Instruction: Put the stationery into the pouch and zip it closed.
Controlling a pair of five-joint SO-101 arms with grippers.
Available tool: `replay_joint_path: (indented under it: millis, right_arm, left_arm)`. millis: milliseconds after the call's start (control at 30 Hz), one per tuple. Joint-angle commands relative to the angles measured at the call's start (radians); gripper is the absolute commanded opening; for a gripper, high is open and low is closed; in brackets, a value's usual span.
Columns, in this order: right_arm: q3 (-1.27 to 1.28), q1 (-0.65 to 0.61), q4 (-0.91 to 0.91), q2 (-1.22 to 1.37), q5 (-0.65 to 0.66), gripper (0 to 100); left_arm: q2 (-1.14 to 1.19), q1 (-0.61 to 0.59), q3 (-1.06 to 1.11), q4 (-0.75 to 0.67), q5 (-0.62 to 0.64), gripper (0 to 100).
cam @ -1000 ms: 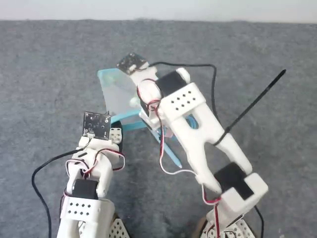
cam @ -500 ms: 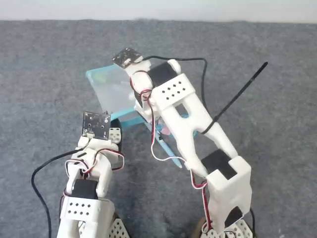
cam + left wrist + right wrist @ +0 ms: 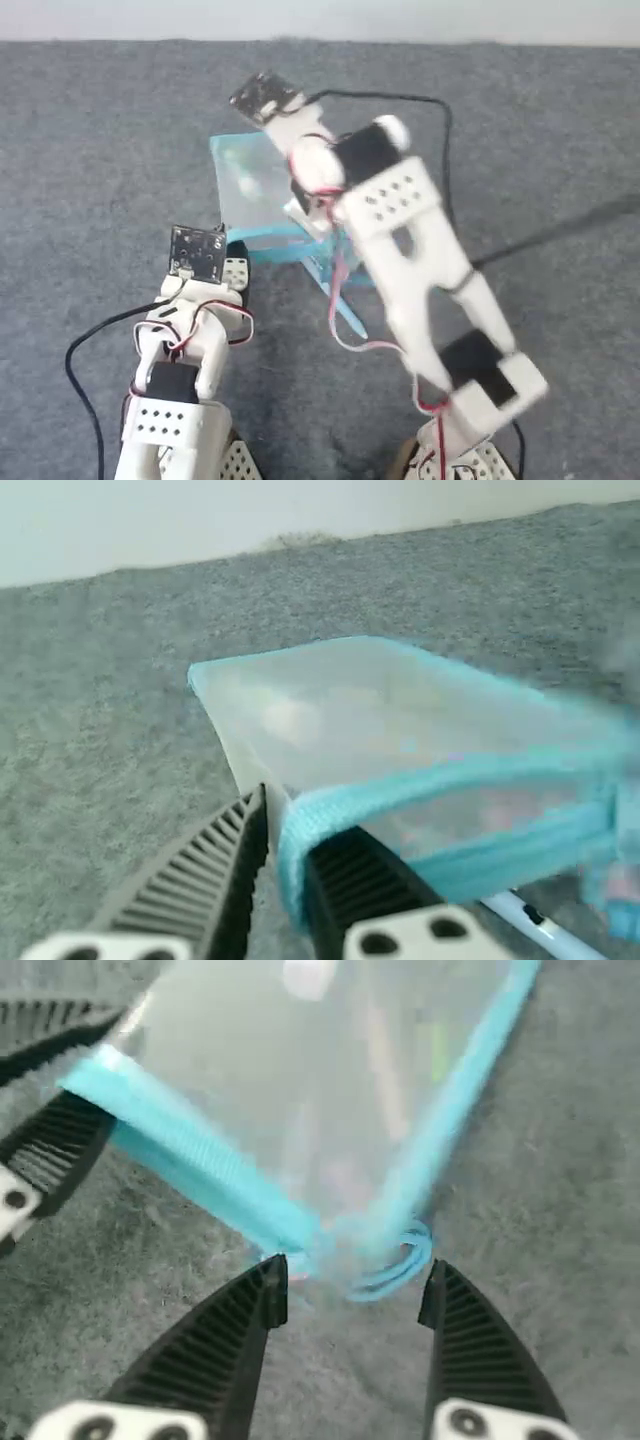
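The pouch (image 3: pixel 245 190) is translucent with blue trim and is held up over the grey carpet. My left gripper (image 3: pixel 285 820) is shut on the blue edge of the pouch (image 3: pixel 380 730) at its near corner; from above, this gripper (image 3: pixel 240 262) sits at the pouch's front left. My right gripper (image 3: pixel 350 1285) is open, its fingers on either side of the pouch's zipper end, where a blue pull loop (image 3: pixel 400 1260) hangs. Pale blurred shapes show through the pouch (image 3: pixel 330 1090). A blue and white pen (image 3: pixel 345 310) lies on the carpet beside the pouch, under the right arm (image 3: pixel 400 220).
A black cable (image 3: pixel 440 130) arcs over the right arm, and another black cable (image 3: pixel 85 345) trails by the left arm. The grey carpet (image 3: pixel 100 150) is open to the left and far side. A pale wall (image 3: pixel 200 520) rises beyond the carpet.
The right arm swung left, then back to the right and slightly away. The pouch shifted left and then right with it. The left arm kept still, holding the pouch edge.
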Motion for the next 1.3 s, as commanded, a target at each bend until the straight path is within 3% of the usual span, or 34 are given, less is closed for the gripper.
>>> replay_joint_path:
  millis: [0,200,433,567,967,1267]
  right_arm:
    - [0.075,0.033,0.035,-0.188,0.041,22.4]
    - [0.391,0.064,-0.025,-0.369,0.069,22.4]
    - [0.908,0.073,-0.335,-0.496,0.061,22.4]
    - [1.054,0.071,-0.469,-0.472,0.029,22.4]
    - [1.059,0.079,-0.667,-0.291,0.029,22.4]
    - [0.815,0.162,-0.664,-0.102,0.354,22.7]
  left_arm:
    - [-0.002,-0.003,-0.016,-0.035,-0.006,1]
    - [-0.003,-0.014,-0.024,-0.037,-0.002,1]
    - [-0.003,-0.255,-0.081,-0.058,0.091,1]
    - [-0.003,-0.351,-0.096,-0.06,0.123,1]
    - [-0.003,-0.354,-0.091,-0.061,0.121,1]
    - [-0.003,-0.333,-0.081,-0.06,0.12,1]
